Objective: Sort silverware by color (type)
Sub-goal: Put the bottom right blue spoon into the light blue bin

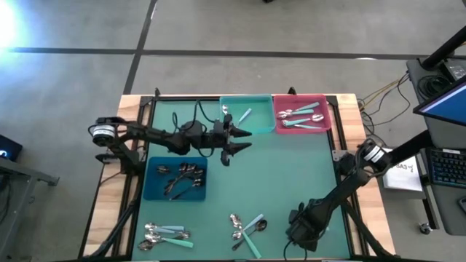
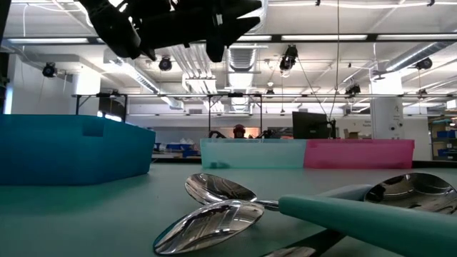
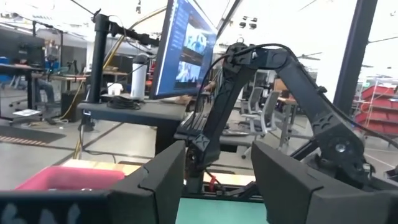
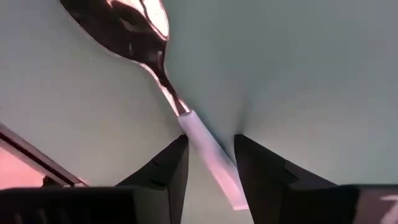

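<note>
Green matting covers the bench (image 1: 291,167), which carries a blue bin (image 1: 153,191) of dark spoons (image 1: 182,178), a teal bin (image 1: 258,109) and a pink bin (image 1: 324,102) at the far edge, the pink one holding teal-handled spoons (image 1: 302,116). Loose spoons lie in two clusters near the front edge, one cluster (image 1: 164,234) at the left and one (image 1: 246,229) in the middle. Raised between the blue and teal bins, the left hand (image 1: 244,140) is spread and empty, while the right hand (image 4: 210,155), low by the middle cluster, straddles a pale-handled spoon (image 4: 155,56), fingers (image 4: 165,171) either side of the handle, not pinching.
</note>
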Tool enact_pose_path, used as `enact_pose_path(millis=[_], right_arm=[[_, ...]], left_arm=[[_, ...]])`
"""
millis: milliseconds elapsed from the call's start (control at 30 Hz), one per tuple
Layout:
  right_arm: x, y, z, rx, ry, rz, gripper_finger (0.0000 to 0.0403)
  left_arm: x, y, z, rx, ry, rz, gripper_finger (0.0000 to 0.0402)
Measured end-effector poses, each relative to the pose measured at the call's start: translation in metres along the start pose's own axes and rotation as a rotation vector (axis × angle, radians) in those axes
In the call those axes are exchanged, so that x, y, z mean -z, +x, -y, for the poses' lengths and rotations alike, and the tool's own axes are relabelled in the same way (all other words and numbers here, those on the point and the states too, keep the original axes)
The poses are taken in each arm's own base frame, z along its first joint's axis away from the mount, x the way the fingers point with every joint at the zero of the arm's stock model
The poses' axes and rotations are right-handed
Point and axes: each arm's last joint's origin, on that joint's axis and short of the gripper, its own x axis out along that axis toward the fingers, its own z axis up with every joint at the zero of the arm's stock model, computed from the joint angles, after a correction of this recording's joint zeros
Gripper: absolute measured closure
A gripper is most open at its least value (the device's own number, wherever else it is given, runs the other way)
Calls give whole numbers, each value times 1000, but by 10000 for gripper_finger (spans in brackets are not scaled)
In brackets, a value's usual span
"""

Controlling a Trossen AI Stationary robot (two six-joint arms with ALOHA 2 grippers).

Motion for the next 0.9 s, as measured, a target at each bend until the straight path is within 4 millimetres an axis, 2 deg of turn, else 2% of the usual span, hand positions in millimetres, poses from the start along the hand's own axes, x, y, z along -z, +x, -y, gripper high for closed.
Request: enact_pose_path(millis=[200,400,533,700,900], right_arm=[[-4,8,1,34,-6,0,299],[-4,9,2,51,2,21,378],[-3,6,2,45,9,28,379],[1,-8,5,33,4,85,379],[1,-41,16,56,34,339,379]], left_arm=[[-1,0,6,16,-14,6,241],[-6,0,10,32,-36,26,242],[-9,-1,13,81,-89,19,243],[-7,-2,17,197,-122,-57,243],[6,-5,21,303,-169,-227,243]])
